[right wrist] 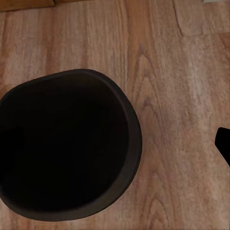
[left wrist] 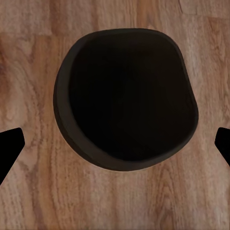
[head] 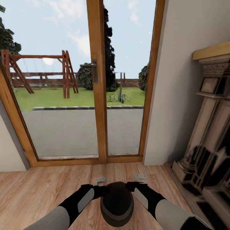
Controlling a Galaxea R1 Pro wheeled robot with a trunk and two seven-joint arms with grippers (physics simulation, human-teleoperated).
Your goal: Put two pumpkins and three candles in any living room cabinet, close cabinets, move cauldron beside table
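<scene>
The cauldron (head: 117, 204), a small black round-bellied pot with a wide mouth, stands on the wooden floor between my two forearms. In the left wrist view the cauldron (left wrist: 127, 98) lies below my left gripper (left wrist: 115, 148), whose black fingertips (left wrist: 10, 148) stand wide apart at the picture's edges and hold nothing. In the right wrist view the cauldron (right wrist: 64, 146) sits off to one side, and one black fingertip (right wrist: 223, 143) shows over bare floor. In the head view the left gripper (head: 100, 181) and right gripper (head: 140, 176) hang just beyond the pot. Pumpkins, candles, cabinet and table are out of view.
A tall glass double door (head: 95, 95) in a wooden frame stands straight ahead, with a garden and swing set behind it. A carved stone fireplace (head: 207, 134) lines the right wall. Plank floor (head: 38, 188) spreads to the left.
</scene>
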